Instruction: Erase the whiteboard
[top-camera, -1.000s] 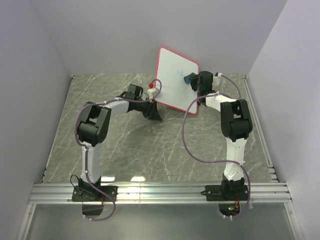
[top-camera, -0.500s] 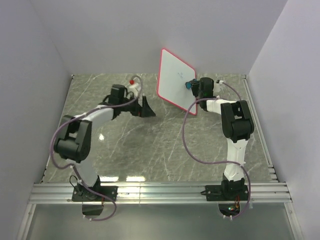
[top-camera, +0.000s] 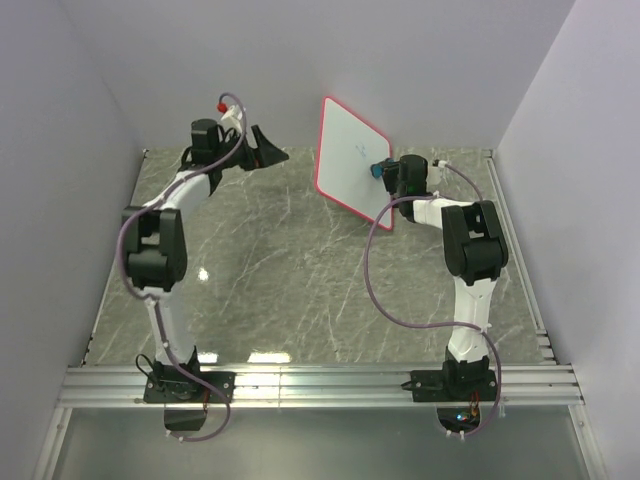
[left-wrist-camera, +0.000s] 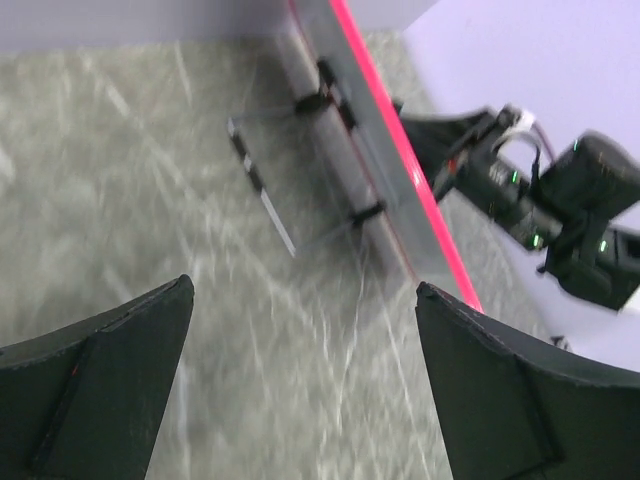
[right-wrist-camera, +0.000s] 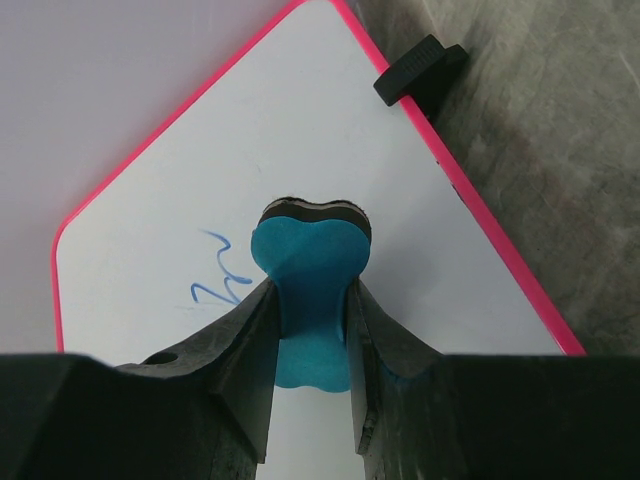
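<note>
The whiteboard (top-camera: 348, 150), white with a pink-red frame, stands upright on its black feet at the back of the table. Blue handwriting (right-wrist-camera: 222, 280) marks its face (right-wrist-camera: 330, 130). My right gripper (top-camera: 384, 170) is shut on a blue eraser (right-wrist-camera: 312, 270), whose dark felt end presses on the board just right of the writing. My left gripper (top-camera: 266, 150) hangs open and empty, raised at the back left, well apart from the board. In the left wrist view, the open left gripper (left-wrist-camera: 303, 292) looks down at the board's pink edge (left-wrist-camera: 400, 150) and a foot (left-wrist-camera: 368, 212).
Grey marbled tabletop (top-camera: 290, 270) enclosed by lilac walls (top-camera: 60, 150) at the back and both sides. An aluminium rail (top-camera: 320, 385) runs along the near edge by the arm bases. A purple cable (top-camera: 385, 300) loops off the right arm.
My left gripper opened, left the board's lower left edge and swung up to the back left. The board turned slightly. The right gripper stays on the board with the eraser.
</note>
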